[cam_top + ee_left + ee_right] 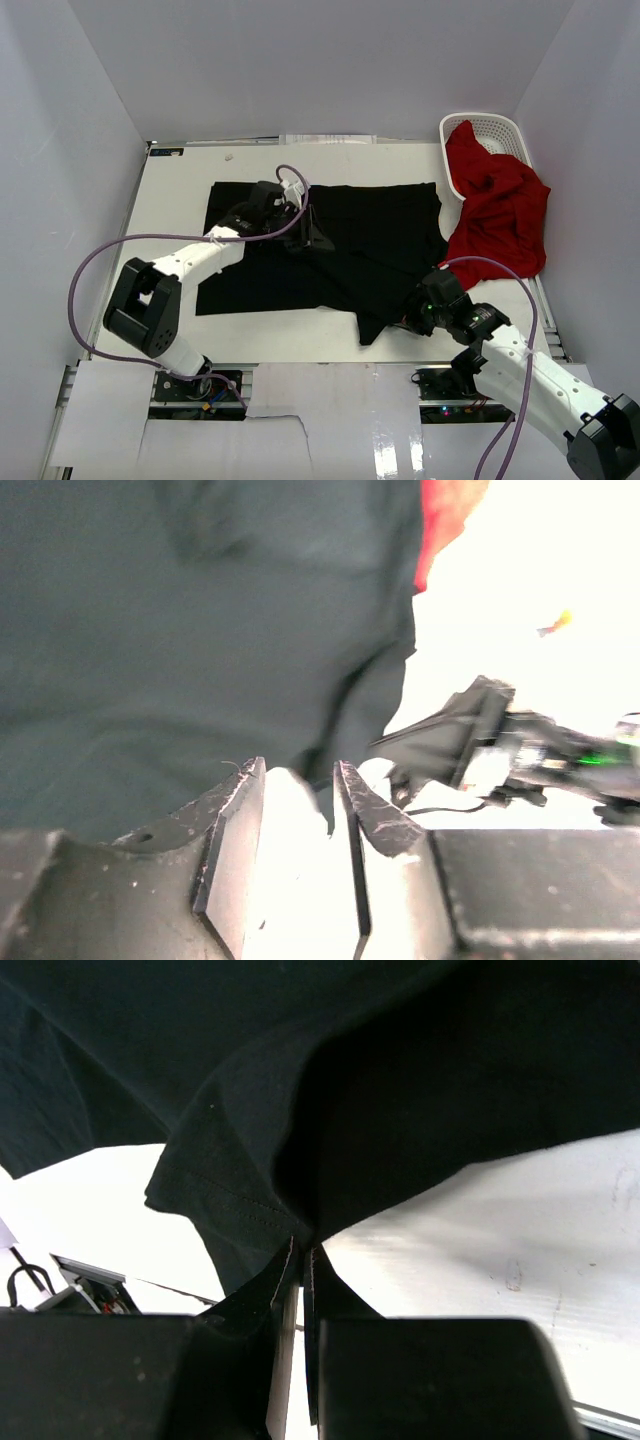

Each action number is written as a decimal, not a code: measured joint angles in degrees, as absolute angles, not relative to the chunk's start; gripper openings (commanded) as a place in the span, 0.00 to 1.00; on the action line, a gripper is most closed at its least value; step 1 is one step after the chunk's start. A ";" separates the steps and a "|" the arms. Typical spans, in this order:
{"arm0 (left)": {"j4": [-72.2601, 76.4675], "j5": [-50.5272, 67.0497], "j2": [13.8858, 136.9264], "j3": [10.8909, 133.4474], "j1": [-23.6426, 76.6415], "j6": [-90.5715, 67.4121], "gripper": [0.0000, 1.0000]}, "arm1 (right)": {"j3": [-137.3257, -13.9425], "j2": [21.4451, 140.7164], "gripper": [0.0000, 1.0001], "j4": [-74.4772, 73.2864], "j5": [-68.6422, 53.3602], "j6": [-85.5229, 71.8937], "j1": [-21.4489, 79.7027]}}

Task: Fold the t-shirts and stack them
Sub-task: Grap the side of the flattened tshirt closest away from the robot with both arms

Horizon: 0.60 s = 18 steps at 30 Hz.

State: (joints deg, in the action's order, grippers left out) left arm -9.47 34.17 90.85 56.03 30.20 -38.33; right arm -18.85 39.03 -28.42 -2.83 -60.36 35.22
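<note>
Black cloth lies rumpled and partly spread on the table [180, 200]: we see the black t-shirt [370, 240] left of the white basket [497, 128]. The red t-shirt [500, 215] spills from that basket over its near rim. On the near side of the basket, the right gripper [303, 1245] pinches the black t-shirt's hem. Farther left of the basket, the left gripper [298, 770] sits over the black t-shirt with its jaws parted and bare table showing between them.

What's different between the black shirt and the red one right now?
The black t-shirt lies spread across the table; the red t-shirt is bunched up, hanging out of the white basket. The right gripper pinches the black t-shirt's near edge; no gripper touches the red t-shirt. Both are soft cloth, neither folded yet.
</note>
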 measured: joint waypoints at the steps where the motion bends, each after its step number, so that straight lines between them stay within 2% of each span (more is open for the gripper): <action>1: -9.80 34.26 89.80 57.71 30.35 -38.22 0.48 | -18.85 39.07 0.08 -28.18 -2.83 -60.36 35.22; 5: -11.55 33.67 90.80 64.60 31.90 -35.99 0.44 | -18.85 39.53 0.08 -27.09 -3.20 -60.18 35.22; 15: -16.08 30.59 113.71 72.90 38.92 -31.97 0.36 | -18.83 40.07 0.08 -26.44 -3.25 -59.99 35.22; 18: -17.06 31.16 116.81 73.97 39.77 -31.68 0.36 | -18.81 40.07 0.08 -26.41 -3.27 -59.99 35.22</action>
